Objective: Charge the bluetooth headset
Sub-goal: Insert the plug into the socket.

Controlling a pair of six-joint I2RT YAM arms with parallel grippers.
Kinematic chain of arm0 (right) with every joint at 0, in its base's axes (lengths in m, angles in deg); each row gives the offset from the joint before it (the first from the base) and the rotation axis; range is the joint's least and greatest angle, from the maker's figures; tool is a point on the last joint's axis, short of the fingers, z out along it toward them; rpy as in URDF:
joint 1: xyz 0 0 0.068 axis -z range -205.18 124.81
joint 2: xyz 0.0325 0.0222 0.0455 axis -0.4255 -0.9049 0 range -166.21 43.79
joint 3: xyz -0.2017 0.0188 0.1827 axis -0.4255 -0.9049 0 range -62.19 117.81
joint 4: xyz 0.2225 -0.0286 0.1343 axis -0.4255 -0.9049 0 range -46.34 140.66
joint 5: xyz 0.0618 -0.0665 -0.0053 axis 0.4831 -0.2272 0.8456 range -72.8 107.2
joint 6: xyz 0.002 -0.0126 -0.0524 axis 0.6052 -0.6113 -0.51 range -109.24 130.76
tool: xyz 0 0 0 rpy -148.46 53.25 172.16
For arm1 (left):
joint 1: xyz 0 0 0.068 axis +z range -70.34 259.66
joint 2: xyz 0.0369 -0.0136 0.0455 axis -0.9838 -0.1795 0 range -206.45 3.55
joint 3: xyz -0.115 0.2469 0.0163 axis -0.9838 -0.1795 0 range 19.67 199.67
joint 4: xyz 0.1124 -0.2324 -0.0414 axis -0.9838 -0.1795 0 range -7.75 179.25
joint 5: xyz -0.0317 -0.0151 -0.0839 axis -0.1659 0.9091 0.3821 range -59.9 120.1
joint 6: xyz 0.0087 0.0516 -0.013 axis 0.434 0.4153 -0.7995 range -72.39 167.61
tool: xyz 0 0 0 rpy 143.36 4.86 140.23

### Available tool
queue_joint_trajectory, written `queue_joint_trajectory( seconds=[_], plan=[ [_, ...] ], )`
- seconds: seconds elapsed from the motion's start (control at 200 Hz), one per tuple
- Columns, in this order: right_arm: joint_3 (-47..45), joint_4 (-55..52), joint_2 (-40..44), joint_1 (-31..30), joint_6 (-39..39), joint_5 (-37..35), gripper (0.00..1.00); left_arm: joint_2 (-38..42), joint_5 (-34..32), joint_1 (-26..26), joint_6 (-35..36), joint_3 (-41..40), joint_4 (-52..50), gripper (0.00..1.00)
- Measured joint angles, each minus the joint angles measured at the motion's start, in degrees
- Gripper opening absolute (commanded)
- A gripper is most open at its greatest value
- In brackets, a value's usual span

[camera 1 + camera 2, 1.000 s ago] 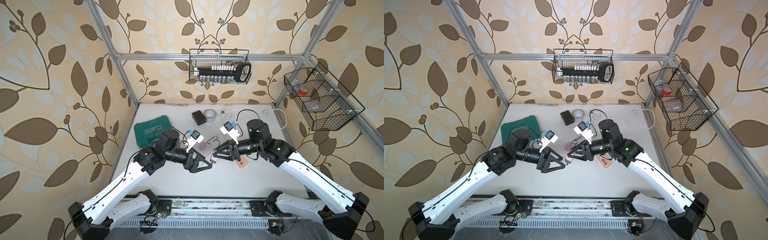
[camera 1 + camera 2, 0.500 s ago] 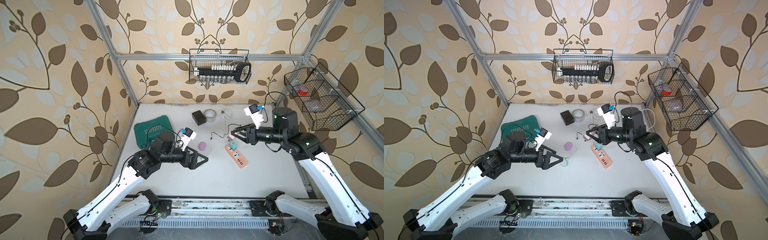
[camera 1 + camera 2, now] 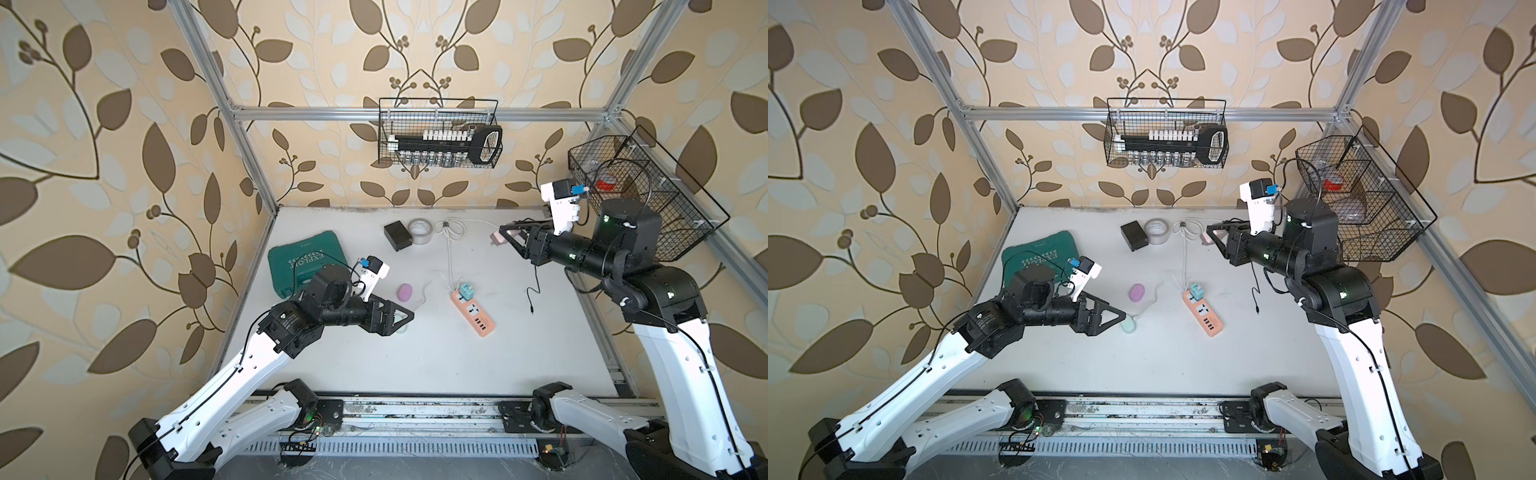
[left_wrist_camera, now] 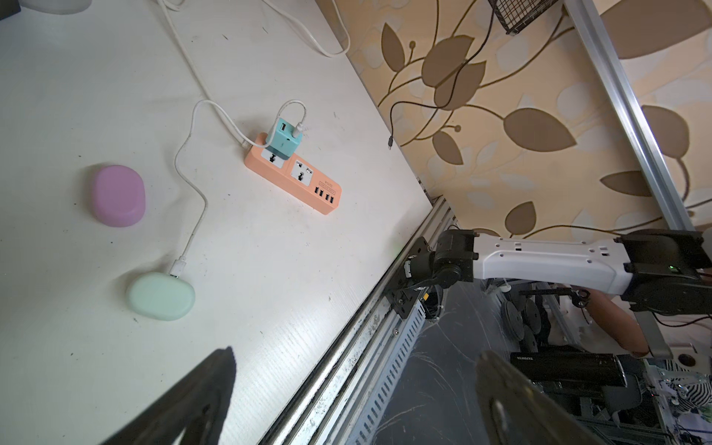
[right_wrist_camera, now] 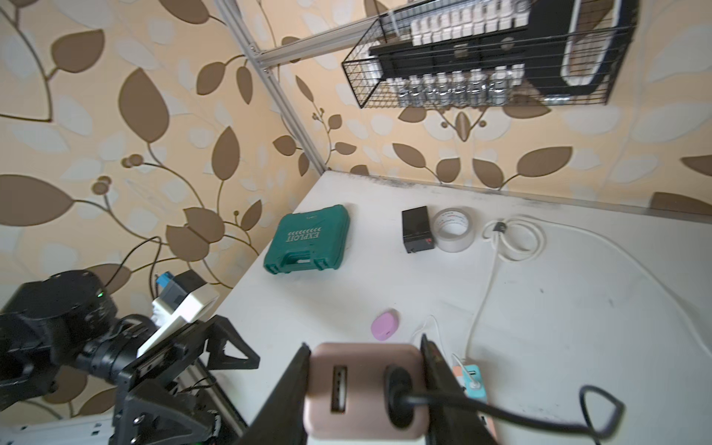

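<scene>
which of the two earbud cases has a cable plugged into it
The mint green case, white cable in its end; the purple case has none.

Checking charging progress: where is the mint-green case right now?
In a top view the mint-green case lies on the table just ahead of the open left gripper, white cable plugged in, purple case nearby.

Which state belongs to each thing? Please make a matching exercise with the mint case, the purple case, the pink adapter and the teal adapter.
Things
1. mint case
2. purple case
3. pink adapter
4. teal adapter

States
A. plugged into the orange power strip
B. held in the right gripper
C. lying with a white cable plugged in
D. lying loose, no cable

Pairs: 1-C, 2-D, 3-B, 4-A
</scene>
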State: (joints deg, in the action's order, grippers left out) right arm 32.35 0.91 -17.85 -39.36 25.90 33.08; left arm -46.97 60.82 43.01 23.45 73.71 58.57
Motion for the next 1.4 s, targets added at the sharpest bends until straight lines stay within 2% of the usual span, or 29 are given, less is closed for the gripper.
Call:
queue_joint_trajectory(
  seconds=[0.125,0.295,0.455,0.655,0.82,1.065,1.26,1.399],
  plan=[
    [-4.39,-0.13,1.38,0.48,-0.22,-8.17,0.27,0.00,-0.24,0.00,-0.57,-0.76,0.50,0.99],
    [-18.75,0.61,3.04,0.98,0.70,-15.45,0.26,-0.35,-0.24,0.00,-2.12,-2.60,1.36,0.99],
    [-29.99,2.82,3.34,1.07,3.45,-18.03,0.26,-0.87,-0.24,0.00,-3.98,-4.00,2.95,0.99],
    [-38.62,7.61,3.96,1.07,7.85,-18.47,0.25,-1.81,-0.26,0.00,-5.42,-5.11,4.46,0.99],
    [-45.51,12.61,3.87,1.07,14.16,-18.01,0.24,-2.49,-0.57,0.00,-6.97,-6.23,5.79,0.99],
    [-52.61,18.86,3.76,1.05,27.93,-18.71,0.24,-2.49,-1.81,0.00,-8.24,-7.82,6.84,0.99],
    [-53.20,20.68,1.66,-2.71,37.90,-24.72,0.23,-2.36,-2.80,0.00,-9.99,-9.49,7.63,0.99],
    [-52.52,20.37,-3.74,-6.84,44.28,-29.51,0.22,-1.60,-3.06,0.02,-10.82,-10.34,8.22,0.99]
  ],
)
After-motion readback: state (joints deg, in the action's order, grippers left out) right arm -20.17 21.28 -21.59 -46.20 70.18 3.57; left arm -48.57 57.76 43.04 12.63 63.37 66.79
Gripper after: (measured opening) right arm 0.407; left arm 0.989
